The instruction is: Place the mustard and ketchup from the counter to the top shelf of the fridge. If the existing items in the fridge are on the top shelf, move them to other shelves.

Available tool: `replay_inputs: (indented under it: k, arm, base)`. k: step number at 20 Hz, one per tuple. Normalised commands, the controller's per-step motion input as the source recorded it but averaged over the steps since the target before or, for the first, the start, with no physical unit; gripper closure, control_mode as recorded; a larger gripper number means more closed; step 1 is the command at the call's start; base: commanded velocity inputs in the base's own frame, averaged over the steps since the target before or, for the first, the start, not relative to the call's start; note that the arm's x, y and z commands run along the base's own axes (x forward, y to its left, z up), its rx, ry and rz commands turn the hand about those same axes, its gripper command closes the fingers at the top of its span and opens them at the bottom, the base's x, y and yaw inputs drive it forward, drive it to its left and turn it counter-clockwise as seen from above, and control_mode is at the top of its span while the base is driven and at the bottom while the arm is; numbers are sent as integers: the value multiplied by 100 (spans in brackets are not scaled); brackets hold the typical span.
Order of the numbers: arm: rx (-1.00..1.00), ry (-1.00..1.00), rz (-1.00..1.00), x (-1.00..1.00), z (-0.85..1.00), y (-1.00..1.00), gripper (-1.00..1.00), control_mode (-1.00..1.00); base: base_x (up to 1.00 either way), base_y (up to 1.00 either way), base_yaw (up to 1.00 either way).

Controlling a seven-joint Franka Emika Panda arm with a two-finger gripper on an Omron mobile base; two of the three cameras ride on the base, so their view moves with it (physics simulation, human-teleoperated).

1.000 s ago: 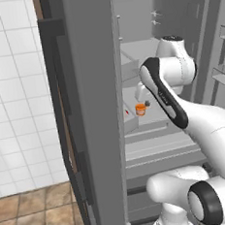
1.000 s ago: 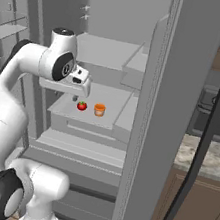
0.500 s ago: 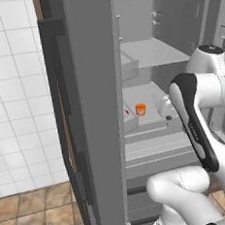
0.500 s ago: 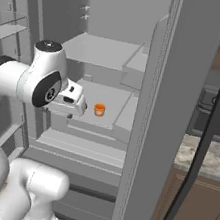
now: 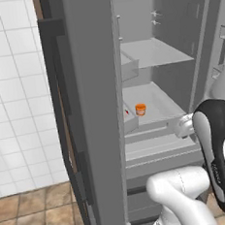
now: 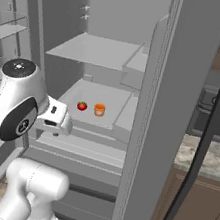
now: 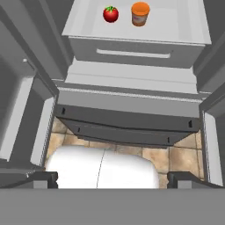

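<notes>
Open fridge (image 6: 123, 13), doors swung wide, top shelf (image 6: 91, 50) bare. On the lower shelf (image 6: 113, 100), a tomato (image 7: 110, 14) just beside an orange cup (image 7: 140, 14), apart, both upright. Near the drawer front, jaws spread wide at the view's bottom corners, gripping nothing. Mustard and ketchup not to be made out.

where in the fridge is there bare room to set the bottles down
The top shelf is bare across its whole width. The lower shelf is free right of the orange cup; its left front is crowded by the tomato beside the cup.
</notes>
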Motion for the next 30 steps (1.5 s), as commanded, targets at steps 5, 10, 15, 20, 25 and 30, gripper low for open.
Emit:
replay_inputs:
  k: [5, 10, 15, 20, 25, 30]
  arm:
    - [0, 0, 2, -6, 0, 2, -100, -100]
    - [0, 0, 0, -7, 0, 0, -100, -100]
    - [0, 0, 0, -10, 0, 0, -100, 100]
    - [0, 0, 0, 0, 0, 0, -100, 100]
    - [0, 0, 0, 0, 0, 0, -100, 100]
    - [0, 0, 0, 0, 0, 0, -100, 100]
  base:
    - [0, 0, 0]
    - [0, 0, 0]
    - [-72, 0, 2]
    - [-100, 0, 2]
    - [-100, -11, -20]
    - [-80, -28, -61]
